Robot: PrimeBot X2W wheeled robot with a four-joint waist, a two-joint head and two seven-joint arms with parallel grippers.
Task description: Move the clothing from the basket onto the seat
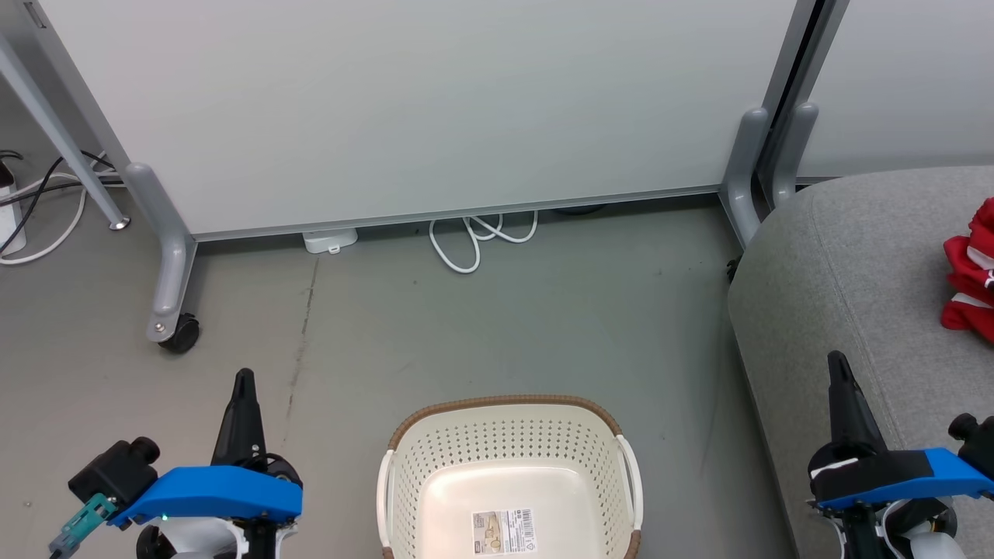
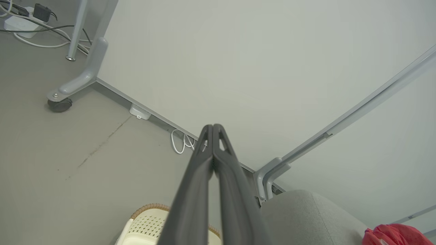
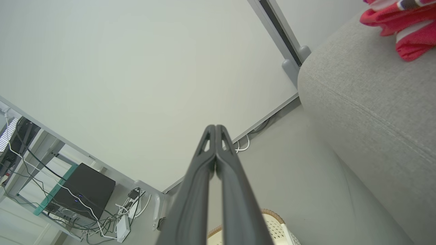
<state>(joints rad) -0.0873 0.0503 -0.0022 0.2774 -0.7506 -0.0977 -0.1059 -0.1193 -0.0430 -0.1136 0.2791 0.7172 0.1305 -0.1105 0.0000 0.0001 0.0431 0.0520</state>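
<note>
I have both grippers pressed closed, fingers together, holding nothing. My left gripper [image 1: 244, 379] hangs over the floor [image 1: 466, 326], left of the basket [image 1: 505, 439], whose bare bottom shows a paper label [image 1: 504, 531]. My right gripper [image 1: 837, 361] hangs over the near left edge of the seat [image 1: 854, 264]. The clothing [image 1: 971, 272], red with white trim, lies bunched on the seat well in from that edge. It is ahead and to the right of the right gripper, well apart from it and from the basket.

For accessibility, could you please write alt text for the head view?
A cream laundry basket, seemingly empty, sits on the floor; red clothing lies on the grey seat at right. The left gripper and right gripper are shut.
</note>
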